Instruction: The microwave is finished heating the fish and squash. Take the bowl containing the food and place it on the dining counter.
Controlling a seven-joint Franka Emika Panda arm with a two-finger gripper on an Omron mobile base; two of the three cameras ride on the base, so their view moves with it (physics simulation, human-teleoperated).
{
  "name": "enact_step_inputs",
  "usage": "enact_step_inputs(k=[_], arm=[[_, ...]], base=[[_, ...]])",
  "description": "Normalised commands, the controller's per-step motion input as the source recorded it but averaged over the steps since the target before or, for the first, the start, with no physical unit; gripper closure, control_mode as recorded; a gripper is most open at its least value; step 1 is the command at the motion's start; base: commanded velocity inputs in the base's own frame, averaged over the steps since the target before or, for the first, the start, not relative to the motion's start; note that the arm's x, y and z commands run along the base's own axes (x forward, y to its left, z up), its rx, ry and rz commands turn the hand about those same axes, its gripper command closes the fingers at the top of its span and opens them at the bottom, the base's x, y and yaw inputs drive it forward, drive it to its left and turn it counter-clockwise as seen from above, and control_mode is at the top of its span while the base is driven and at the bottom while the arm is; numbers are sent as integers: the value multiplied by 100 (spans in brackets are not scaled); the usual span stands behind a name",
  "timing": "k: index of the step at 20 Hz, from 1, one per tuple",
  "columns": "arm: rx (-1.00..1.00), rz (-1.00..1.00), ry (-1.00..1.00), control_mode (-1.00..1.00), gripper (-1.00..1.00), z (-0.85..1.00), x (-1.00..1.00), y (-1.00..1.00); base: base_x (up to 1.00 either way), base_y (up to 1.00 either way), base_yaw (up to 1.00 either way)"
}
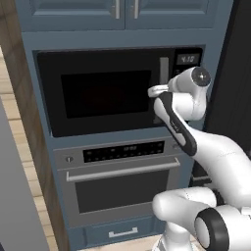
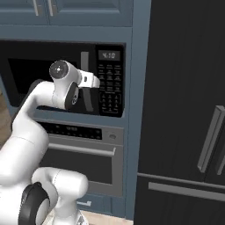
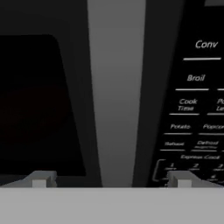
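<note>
**Gripper aligned with the microwave door handle**

The gripper (image 3: pixel 111 181), fingers spread apart, straddles the grey vertical handle (image 3: pixel 116 87) of the shut microwave (image 1: pixel 105 93). Opening is the step in hand; next, closing and pulling. The bowl presumably sits behind the dark door. An oven (image 1: pixel 120 184) sits below, blue cabinets (image 1: pixel 117 12) above.
</note>
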Motion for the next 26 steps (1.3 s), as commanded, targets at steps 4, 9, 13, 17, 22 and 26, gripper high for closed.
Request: enact_step_inputs(k=[4,9,13,17,22,26], arm=[[0,0,0,-100,-100,-14,63,0],[0,0,0,-100,-100,-23,55,0],[0,0,0,-100,-100,-24,54,0],[0,0,0,-100,-100,-24,49,0],[0,0,0,-100,100,-3,31,0],[0,0,0,-100,100,0,0,0]], base=[[0,0,0],[0,0,0],[0,0,0],[0,0,0],[0,0,0],[0,0,0]])
